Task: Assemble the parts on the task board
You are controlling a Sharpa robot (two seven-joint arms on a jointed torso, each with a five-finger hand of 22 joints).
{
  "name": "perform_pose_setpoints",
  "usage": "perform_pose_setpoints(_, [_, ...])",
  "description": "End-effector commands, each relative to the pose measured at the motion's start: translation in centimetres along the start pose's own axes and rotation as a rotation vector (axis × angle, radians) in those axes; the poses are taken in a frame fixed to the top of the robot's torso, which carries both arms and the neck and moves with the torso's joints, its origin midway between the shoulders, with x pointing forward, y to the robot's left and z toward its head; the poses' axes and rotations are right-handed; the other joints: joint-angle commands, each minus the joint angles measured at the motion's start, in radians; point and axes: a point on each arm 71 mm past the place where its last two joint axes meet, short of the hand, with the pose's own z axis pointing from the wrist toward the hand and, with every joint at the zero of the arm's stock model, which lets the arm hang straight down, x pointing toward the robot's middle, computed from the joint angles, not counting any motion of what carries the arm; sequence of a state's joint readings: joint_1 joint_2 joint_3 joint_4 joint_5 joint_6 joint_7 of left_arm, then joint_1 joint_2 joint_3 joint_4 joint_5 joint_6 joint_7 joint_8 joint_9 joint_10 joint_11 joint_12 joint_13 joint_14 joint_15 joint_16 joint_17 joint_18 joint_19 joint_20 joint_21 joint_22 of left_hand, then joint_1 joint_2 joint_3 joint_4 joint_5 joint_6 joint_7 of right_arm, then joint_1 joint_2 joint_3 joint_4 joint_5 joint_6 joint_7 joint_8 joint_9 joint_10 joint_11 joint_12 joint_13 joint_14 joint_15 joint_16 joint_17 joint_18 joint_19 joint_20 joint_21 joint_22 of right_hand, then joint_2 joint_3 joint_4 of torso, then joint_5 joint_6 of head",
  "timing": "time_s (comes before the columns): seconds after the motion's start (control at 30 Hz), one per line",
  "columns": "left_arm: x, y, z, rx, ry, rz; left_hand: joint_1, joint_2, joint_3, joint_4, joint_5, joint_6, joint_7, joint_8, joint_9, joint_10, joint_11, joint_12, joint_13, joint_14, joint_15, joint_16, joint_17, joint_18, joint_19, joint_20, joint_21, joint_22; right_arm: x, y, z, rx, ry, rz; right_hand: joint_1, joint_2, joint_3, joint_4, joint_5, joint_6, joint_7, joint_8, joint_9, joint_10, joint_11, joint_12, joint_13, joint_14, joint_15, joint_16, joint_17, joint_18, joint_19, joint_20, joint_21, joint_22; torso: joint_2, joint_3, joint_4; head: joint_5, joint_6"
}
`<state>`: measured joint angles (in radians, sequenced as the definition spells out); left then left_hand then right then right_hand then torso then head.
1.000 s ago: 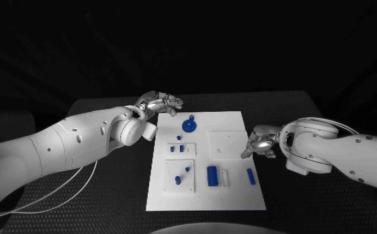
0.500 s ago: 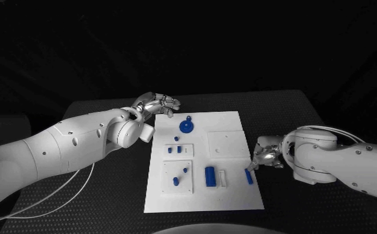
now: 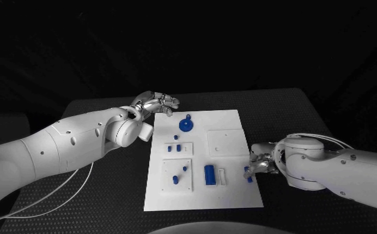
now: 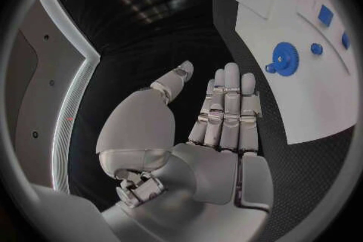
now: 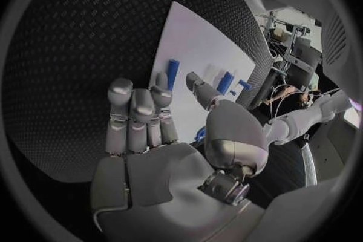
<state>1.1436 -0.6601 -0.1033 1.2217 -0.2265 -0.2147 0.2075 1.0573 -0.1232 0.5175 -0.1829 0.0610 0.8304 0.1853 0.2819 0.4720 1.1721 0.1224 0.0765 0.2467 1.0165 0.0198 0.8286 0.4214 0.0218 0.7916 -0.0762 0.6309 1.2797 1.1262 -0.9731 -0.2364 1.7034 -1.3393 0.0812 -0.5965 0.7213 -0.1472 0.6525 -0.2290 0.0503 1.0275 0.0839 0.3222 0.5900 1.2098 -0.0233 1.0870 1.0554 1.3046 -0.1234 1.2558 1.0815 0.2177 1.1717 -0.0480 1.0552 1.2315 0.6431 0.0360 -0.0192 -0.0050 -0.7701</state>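
The white task board lies mid-table. On it are a blue gear, several small blue pegs such as one just nearer than the gear, a blue cylinder and a blue bar near the right edge. My left hand hovers at the board's far left corner, fingers straight, holding nothing; the gear lies beyond its fingertips. My right hand sits at the board's right edge beside the blue bar, fingers extended and empty. Whether it touches the bar I cannot tell.
The black textured table surrounds the board. A white cable loops under my left arm over the table's left side. Raised white blocks stand on the board between the parts.
My right hand has slid along the board's right edge toward the near side, ending beside the blue bar. The left hand has stayed at the far left corner.
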Motion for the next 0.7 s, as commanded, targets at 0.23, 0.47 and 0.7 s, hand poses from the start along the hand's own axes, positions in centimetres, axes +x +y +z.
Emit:
perform_pose_setpoints(0.23, [0.1, -0.1, 0.0, 0.011, 0.016, -0.006, -0.003, -0.001, 0.001, 0.006, 0.003, -0.005, -0.002, 0.003, -0.001, -0.007, 0.0, 0.002, 0.0, 0.005, 0.002, -0.006, 0.002, 0.018, 0.008, -0.001, -0.006, 0.002, 0.6, 1.0, 0.7, -0.002, -0.047, -0.094, -0.003, 0.02, -0.004, -0.01, -0.002, 0.011, -0.002, -0.003, -0.001, 0.003, -0.005, -0.005, 0.001, 0.005, -0.002, 0.0, 0.004, 0.044, -0.006, 0.004, 0.008, 0.0, 0.0, -0.0011, 0.0008, 0.001, -0.005])
perform_pose_setpoints(0.47, [0.1, -0.1, -0.1, 0.01, 0.016, -0.006, -0.003, -0.001, 0.001, 0.006, 0.003, -0.006, -0.002, 0.003, -0.001, -0.007, 0.0, 0.002, 0.0, 0.005, 0.002, -0.007, 0.002, 0.018, 0.008, -0.001, -0.006, 0.002, 1.0, 1.8, 1.2, -0.009, -0.095, -0.184, 0.03, 0.052, 0.009, -0.051, -0.002, 0.016, -0.003, -0.007, -0.004, 0.005, -0.006, -0.007, 0.001, 0.004, -0.003, -0.001, 0.004, 0.044, -0.008, 0.003, 0.011, 0.0, 0.0, -0.0015, 0.0004, 0.002, -0.007])
perform_pose_setpoints(0.7, [0.1, -0.1, -0.1, 0.008, 0.017, -0.006, -0.004, 0.0, 0.001, 0.007, 0.003, -0.006, -0.002, 0.003, -0.001, -0.007, 0.0, 0.002, 0.0, 0.005, 0.002, -0.007, 0.003, 0.018, 0.008, -0.001, -0.006, 0.003, 1.7, 2.6, 1.5, -0.023, -0.103, -0.211, 0.08, 0.073, 0.049, -0.06, -0.002, 0.019, -0.003, -0.011, -0.007, 0.007, -0.006, -0.01, 0.0, 0.003, -0.002, -0.004, 0.001, 0.044, -0.01, 0.003, 0.012, -0.001, -0.001, -0.0004, -0.0001, 0.006, -0.008])
